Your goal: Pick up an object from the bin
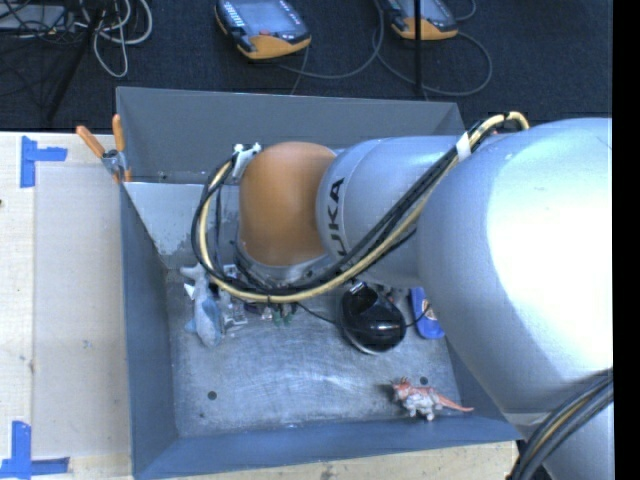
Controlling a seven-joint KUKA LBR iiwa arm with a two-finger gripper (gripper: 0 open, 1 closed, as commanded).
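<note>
My gripper (pixel 236 311) is down at the left of the bin floor, mostly hidden under the arm's orange cover. Right beside it on the left lies a pale blue and white thing (pixel 204 313), touching or nearly touching it; I cannot make out its shape. A glossy black rounded thing (pixel 372 324) lies to the right of the gripper, partly under the arm.
A small blue thing (pixel 427 315) peeks out from under the arm at the right. A little pink and orange toy dinosaur (pixel 424 399) lies near the front right corner. The arm covers the bin's right and back; the front of the floor shows bare metal.
</note>
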